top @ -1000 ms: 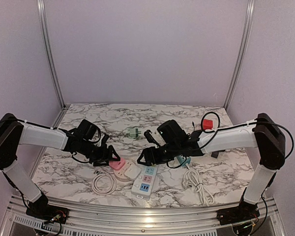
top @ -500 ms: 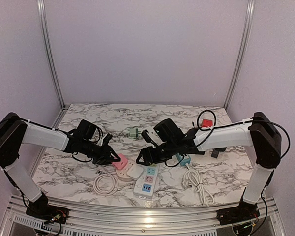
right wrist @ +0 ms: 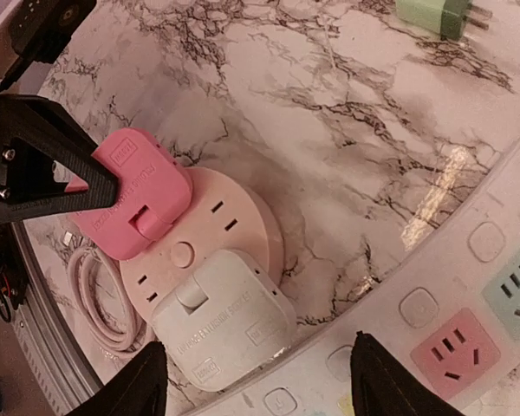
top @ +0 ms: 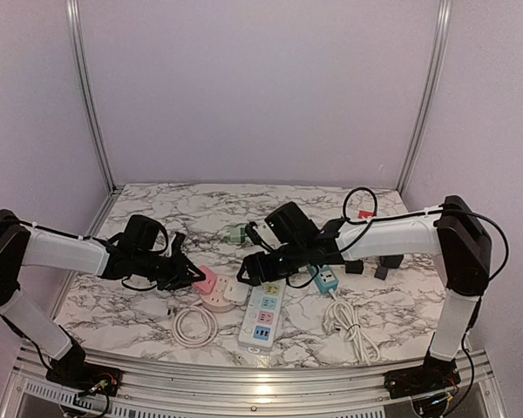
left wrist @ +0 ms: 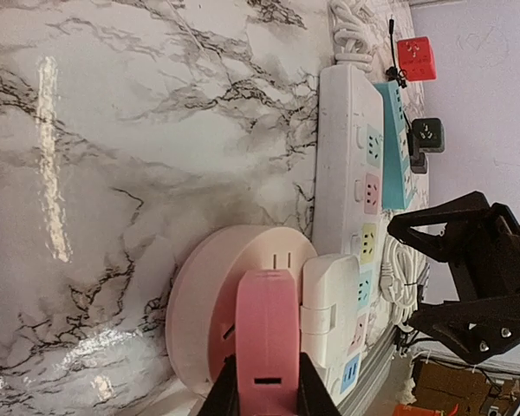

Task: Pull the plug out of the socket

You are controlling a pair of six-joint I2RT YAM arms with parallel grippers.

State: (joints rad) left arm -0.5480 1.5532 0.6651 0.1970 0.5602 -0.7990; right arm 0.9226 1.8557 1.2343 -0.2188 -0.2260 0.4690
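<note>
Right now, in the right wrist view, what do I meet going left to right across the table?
In order: pink plug, white plug, green adapter. The round socket and power strip overlap them, so left out.

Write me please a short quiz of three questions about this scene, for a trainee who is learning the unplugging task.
1. True or false: the left gripper is shut on the pink plug.
2. Short answer: is the right gripper open or shut?
3. Multiple choice: where is the white plug?
A) sitting on the round pink socket, next to the pink plug
B) held in the right gripper
C) held in the left gripper

Key
1. True: its fingers clamp the plug from both sides.
2. Open: its fingers stand wide apart, holding nothing.
3. A
</note>
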